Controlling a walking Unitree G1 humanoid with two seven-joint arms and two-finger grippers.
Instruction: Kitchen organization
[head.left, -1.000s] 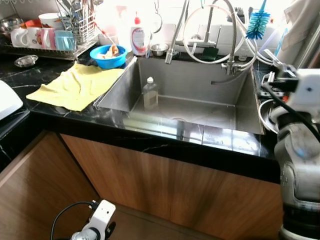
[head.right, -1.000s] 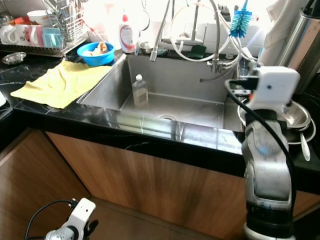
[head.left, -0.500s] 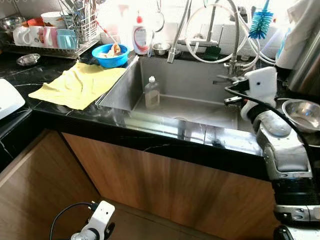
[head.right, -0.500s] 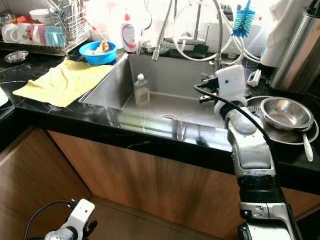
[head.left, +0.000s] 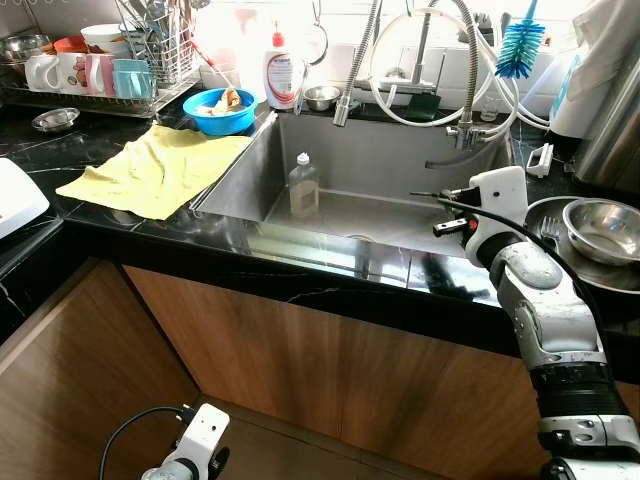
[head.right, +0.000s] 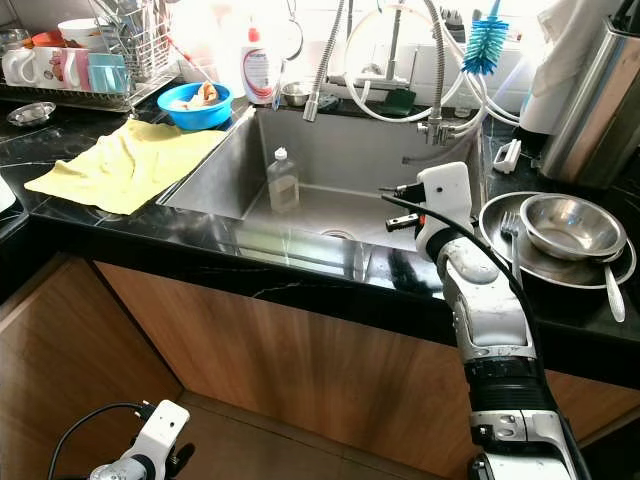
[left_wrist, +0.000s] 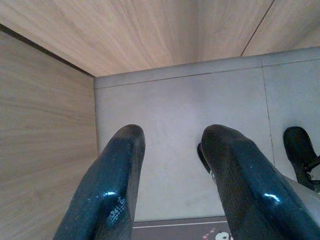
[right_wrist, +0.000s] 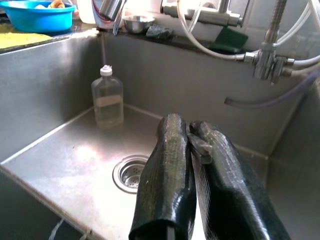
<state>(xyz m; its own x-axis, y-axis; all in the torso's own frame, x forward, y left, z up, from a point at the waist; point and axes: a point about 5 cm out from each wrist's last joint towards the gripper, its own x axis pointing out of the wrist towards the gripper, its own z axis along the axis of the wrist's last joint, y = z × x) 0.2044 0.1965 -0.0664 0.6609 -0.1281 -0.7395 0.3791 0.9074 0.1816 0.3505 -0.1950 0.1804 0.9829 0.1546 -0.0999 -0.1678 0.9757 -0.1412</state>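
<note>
Down near the floor, the left gripper (left_wrist: 172, 165) hangs idle beside the wooden cabinet (head.left: 300, 350), its fingers apart with nothing between them. Higher up, the right gripper (right_wrist: 189, 145) reaches over the front right edge of the steel sink (head.left: 480, 200), its fingers pressed together and empty, pointing into the basin above the drain (right_wrist: 129, 173). A clear bottle (head.left: 302, 187) stands upright on the sink floor near its left wall. On the black counter (head.left: 90, 225), a yellow cloth (head.left: 155, 172) lies by the sink's left edge, a blue bowl (head.left: 219, 111) beyond it. Right of the sink, a steel bowl (head.right: 572, 225) sits on a plate (head.right: 545, 268).
</note>
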